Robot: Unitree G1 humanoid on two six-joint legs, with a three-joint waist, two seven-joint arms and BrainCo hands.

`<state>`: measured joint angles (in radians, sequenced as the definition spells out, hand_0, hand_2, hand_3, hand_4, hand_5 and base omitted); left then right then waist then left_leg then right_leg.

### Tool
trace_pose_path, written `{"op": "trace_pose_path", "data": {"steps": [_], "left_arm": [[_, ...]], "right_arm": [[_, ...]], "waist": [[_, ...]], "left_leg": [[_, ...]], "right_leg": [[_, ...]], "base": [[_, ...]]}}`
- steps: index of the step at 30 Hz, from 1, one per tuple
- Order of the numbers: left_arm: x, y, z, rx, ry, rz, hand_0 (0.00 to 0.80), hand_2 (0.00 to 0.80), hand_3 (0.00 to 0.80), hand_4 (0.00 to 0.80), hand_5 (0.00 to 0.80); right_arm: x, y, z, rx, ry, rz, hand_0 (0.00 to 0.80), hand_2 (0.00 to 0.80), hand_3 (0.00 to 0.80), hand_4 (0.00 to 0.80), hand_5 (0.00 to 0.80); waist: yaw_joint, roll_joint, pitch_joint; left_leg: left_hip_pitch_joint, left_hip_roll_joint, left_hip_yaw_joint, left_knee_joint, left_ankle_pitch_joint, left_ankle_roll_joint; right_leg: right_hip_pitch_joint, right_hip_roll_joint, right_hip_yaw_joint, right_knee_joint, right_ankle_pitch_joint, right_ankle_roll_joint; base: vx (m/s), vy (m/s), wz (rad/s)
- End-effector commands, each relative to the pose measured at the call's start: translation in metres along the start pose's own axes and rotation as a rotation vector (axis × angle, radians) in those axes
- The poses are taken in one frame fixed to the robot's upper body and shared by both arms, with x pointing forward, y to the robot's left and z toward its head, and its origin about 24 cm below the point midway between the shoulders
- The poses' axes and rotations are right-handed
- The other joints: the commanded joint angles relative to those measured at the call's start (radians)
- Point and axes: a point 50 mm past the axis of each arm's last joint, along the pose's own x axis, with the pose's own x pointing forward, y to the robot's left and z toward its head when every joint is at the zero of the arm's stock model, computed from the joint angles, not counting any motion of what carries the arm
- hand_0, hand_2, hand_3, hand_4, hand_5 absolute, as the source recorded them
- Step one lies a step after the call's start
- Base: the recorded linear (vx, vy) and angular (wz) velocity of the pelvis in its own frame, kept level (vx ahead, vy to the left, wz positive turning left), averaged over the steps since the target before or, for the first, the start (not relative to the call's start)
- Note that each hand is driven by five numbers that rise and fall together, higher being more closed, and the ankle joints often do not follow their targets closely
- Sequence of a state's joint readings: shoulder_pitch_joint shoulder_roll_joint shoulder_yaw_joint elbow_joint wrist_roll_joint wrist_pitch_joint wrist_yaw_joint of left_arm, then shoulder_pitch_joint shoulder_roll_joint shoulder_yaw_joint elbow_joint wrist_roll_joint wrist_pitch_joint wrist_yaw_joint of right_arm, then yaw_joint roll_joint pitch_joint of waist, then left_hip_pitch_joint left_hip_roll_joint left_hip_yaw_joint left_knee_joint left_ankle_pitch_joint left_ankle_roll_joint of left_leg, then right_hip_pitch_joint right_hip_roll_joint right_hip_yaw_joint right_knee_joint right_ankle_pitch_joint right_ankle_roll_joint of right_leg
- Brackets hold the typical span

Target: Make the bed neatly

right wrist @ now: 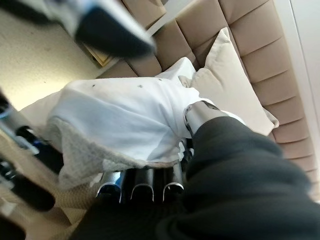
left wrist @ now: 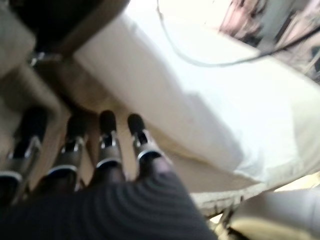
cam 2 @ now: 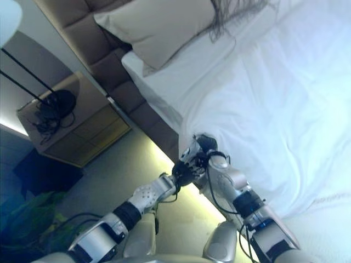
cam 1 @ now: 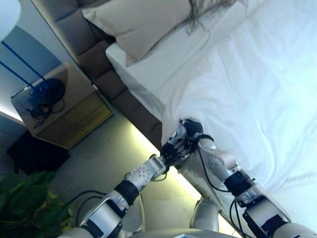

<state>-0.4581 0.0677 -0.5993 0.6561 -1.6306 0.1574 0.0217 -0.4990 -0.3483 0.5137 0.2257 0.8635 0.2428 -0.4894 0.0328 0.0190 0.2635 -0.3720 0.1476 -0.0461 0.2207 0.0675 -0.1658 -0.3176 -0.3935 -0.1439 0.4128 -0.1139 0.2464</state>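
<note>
1. Both hands meet at the side edge of the bed, where the white duvet (cam 1: 247, 94) hangs over the mattress (cam 1: 131, 74) toward the floor (cam 1: 106, 158).
2. Right hand (right wrist: 150, 187): fingers curled up under a fold of the duvet edge and the thumb pressed onto the cloth from the other side, so it is pinching that corner (right wrist view shows this best).
3. The pinched corner is bunched and lifted into a small hump; its grey underside shows near the fingers.
4. Left hand (left wrist: 107, 145): fingers straight and side by side, dark tips pointing at the beige bed base just below the hanging duvet edge. Tips look close to the base, but I can't tell if they touch it. It holds nothing.
5. In the head views the left hand sits right against the right hand, on its floor side.
6. Rest of the duvet lies spread over the bed with soft wrinkles.
7. 1 beige pillow (cam 1: 141, 22) lies at the head end, against the padded brown headboard (cam 1: 81, 44). The bare white mattress shows between pillow and duvet.
8. A wooden nightstand (cam 1: 64, 106) stands beside the headboard, with a dark round object and tangled cord on top.
9. A green plant (cam 1: 25, 203) is on the floor, well apart from the bed.
</note>
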Motion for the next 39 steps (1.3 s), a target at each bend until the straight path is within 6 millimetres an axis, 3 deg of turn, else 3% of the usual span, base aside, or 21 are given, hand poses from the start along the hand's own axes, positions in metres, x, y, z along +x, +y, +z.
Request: {"op": "trace_pose_path", "data": {"steps": [1, 10, 16, 20, 29, 39], "left_arm": [[0.013, -0.029, 0.015, 0.105, -0.066, -0.062, 0.000, 0.000, 0.000, 0.000, 0.000], [0.000, 0.004, 0.052, 0.072, -0.222, 0.038, 0.000, 0.000, 0.000, 0.000, 0.000], [-0.015, 0.037, 0.060, -0.024, -0.300, 0.097, 0.000, 0.000, 0.000, 0.000, 0.000], [-0.020, 0.046, 0.062, -0.054, -0.330, 0.084, 0.000, 0.000, 0.000, 0.000, 0.000], [-0.023, 0.042, 0.066, -0.095, -0.357, 0.025, 0.000, 0.000, 0.000, 0.000, 0.000], [-0.012, 0.019, 0.051, -0.190, -0.282, -0.111, 0.000, 0.000, 0.000, 0.000, 0.000]], "right_arm": [[-0.020, 0.062, 0.053, 0.065, -0.175, 0.332, 0.800, 0.800, 0.800, 0.800, 0.800], [-0.027, 0.053, 0.052, 0.019, -0.191, 0.374, 0.800, 0.800, 0.800, 0.800, 0.800], [-0.031, 0.035, 0.047, 0.003, -0.169, 0.363, 0.800, 0.800, 0.800, 0.800, 0.800], [-0.032, 0.028, 0.042, 0.018, -0.143, 0.353, 0.800, 0.800, 0.800, 0.800, 0.800], [-0.036, 0.029, 0.027, 0.046, -0.106, 0.392, 0.800, 0.800, 0.800, 0.800, 0.800], [-0.041, 0.040, 0.010, 0.073, -0.056, 0.430, 0.800, 0.800, 0.800, 0.800, 0.800]], "waist": [[-0.017, -0.015, -0.025], [-0.052, 0.002, -0.060], [-0.064, 0.011, -0.094], [-0.063, 0.011, -0.114], [-0.045, -0.002, -0.133], [-0.034, -0.006, -0.129]], "left_leg": [[0.051, 0.068, 0.024, -0.072, 0.078, 0.022], [0.105, 0.093, 0.083, -0.108, 0.076, 0.017], [0.157, 0.097, 0.109, -0.124, 0.068, 0.010], [0.180, 0.101, 0.117, -0.134, 0.065, 0.008], [0.203, 0.115, 0.109, -0.130, 0.057, 0.002], [0.199, 0.109, 0.105, -0.107, 0.050, 0.001]], "right_leg": [[-0.034, -0.025, 0.021, -0.140, 0.262, -0.004], [-0.003, -0.017, 0.026, -0.160, 0.241, -0.009], [0.050, -0.027, 0.015, -0.173, 0.223, -0.010], [0.083, -0.029, -0.001, -0.185, 0.211, -0.010], [0.134, -0.022, -0.026, -0.204, 0.201, -0.007], [0.162, -0.039, -0.046, -0.211, 0.207, 0.000]], "base": [[0.002, 0.048, -0.10], [0.016, 0.041, -0.17], [0.080, 0.061, -0.09], [0.074, 0.025, 0.00], [0.044, -0.020, 0.03], [0.024, -0.007, 0.03]]}}
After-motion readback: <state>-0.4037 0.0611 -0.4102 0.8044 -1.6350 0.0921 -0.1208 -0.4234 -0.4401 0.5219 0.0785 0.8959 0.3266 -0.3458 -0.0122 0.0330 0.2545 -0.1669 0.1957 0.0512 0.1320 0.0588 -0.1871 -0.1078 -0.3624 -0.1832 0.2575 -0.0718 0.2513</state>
